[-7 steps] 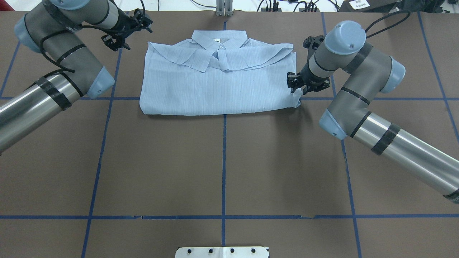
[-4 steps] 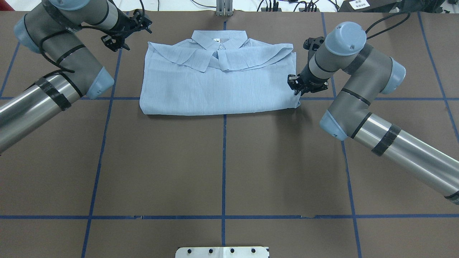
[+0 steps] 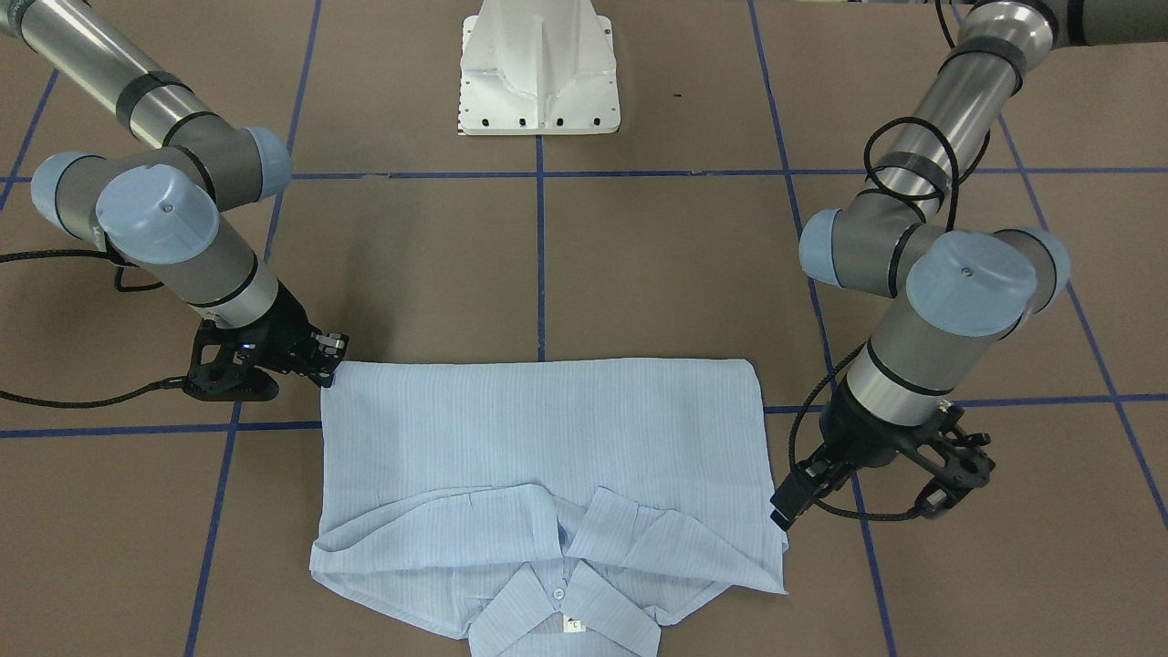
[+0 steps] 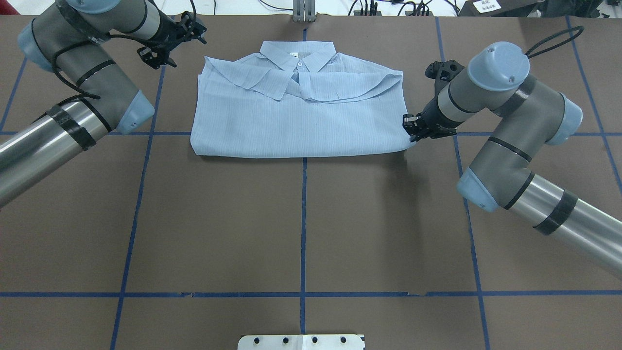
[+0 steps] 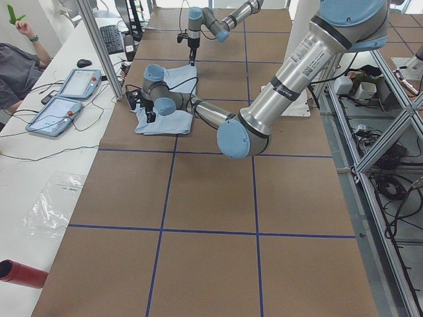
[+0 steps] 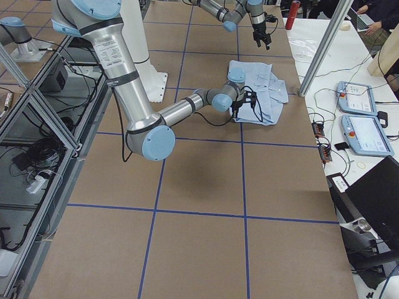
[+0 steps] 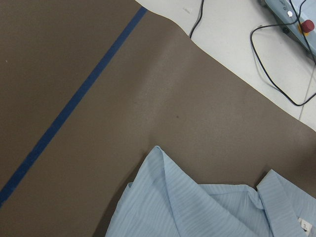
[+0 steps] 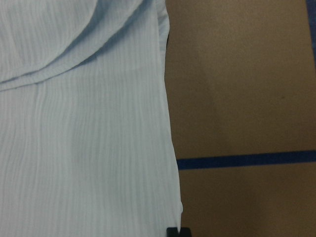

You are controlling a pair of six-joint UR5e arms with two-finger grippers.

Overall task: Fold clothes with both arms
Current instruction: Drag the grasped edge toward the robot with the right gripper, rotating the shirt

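Shirt [image 4: 296, 121]: one pale blue striped button-up, lying flat on the brown table [image 4: 301, 233] as a wide rectangle between my two grippers, with its collar [image 4: 297, 52] on the side away from my base.

My right gripper [image 4: 412, 130] sits at the shirt's near corner on its own side. Its fingertips look pressed together on the cloth edge there. The wrist view shows that edge running straight down to a small black tip.

My left gripper [image 4: 172, 41] hangs with its fingers spread apart. It is off the cloth, just beyond the collar-side corner nearest to it, and holds nothing.

I judge the fabric thin, light and limp. It will drape and sag between grip points, and the stacked layers may slide over each other rather than move as one. The safest hold is a corner or side hem, pinching every layer at once, with one corner for each gripper so the edge lifts evenly. The flared flaps under the collar look loose and could flop open.

By count there are one shirt, one collar, one white button [image 4: 300, 63] in view, one neck label [image 4: 293, 54], two arms and two grippers.
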